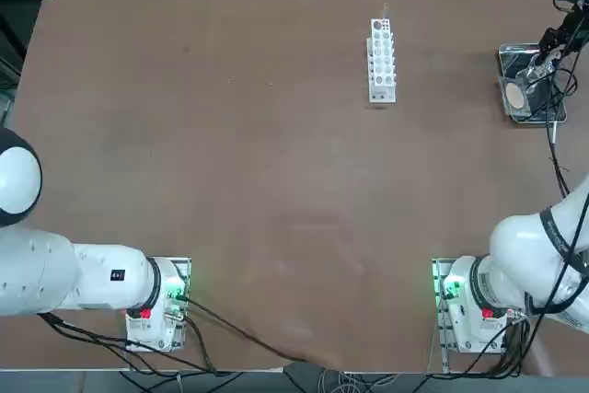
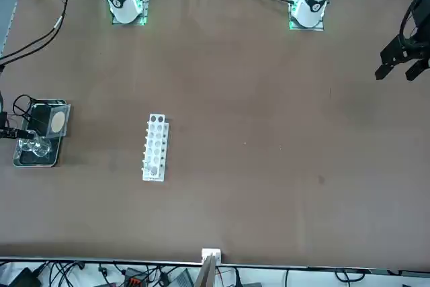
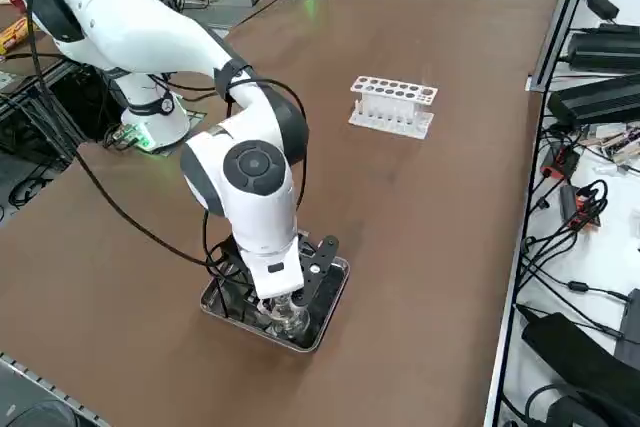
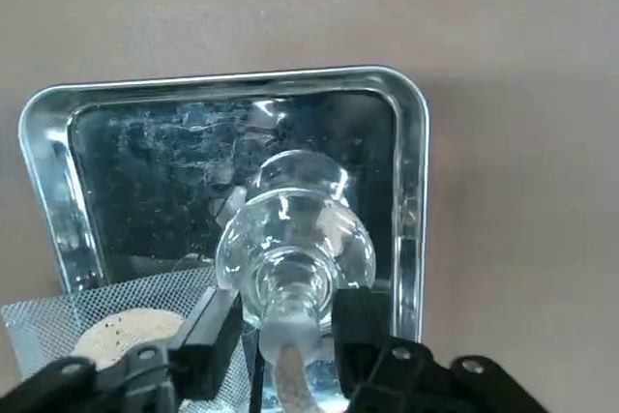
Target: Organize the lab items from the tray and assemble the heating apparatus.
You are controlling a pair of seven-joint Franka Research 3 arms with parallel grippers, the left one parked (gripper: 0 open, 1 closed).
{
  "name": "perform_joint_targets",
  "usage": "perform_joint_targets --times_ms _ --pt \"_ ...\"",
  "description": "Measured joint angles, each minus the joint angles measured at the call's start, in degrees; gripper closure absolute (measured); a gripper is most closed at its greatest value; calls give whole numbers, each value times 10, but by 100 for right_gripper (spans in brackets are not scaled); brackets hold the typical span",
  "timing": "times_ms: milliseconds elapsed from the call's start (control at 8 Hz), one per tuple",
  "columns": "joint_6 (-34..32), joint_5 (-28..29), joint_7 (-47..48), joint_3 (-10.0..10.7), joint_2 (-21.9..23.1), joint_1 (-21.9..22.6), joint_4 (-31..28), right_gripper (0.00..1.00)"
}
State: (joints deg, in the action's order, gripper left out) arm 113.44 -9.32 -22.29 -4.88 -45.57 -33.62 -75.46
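Right gripper [image 4: 285, 336] down in the metal tray [image 4: 416, 171], fingers [image 4: 208, 340] narrowly flanking the glass burner's [image 4: 295, 239] neck, contact unclear, mesh [image 4: 116, 321] beside it, side view hides this behind the wrist, white tube rack [image 3: 392, 105] well beyond.

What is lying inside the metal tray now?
The metal tray holds the clear glass burner, with the right gripper around its neck, and the grey mesh. Black tripod wires show there; the arm covers the rest.
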Motion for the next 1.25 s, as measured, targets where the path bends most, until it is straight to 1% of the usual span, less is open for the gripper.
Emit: perform_joint_targets --times_ms 125,250,375,500,625,1000,1125,1250 --pt "1 -1 0 0 0 0 0 45" --pt "2 -1 0 0 0 0 1 53" --pt "2 -1 0 0 0 0 2 58" --pt "2 -1 0 0 1 0 3 61" --pt "2 -1 0 -1 3 1 5 67" --pt "4 0 0 -4 3 1 19 69" --pt "3 0 0 -11 5 3 28 69" --pt "1 5 0 -22 12 5 34 69"
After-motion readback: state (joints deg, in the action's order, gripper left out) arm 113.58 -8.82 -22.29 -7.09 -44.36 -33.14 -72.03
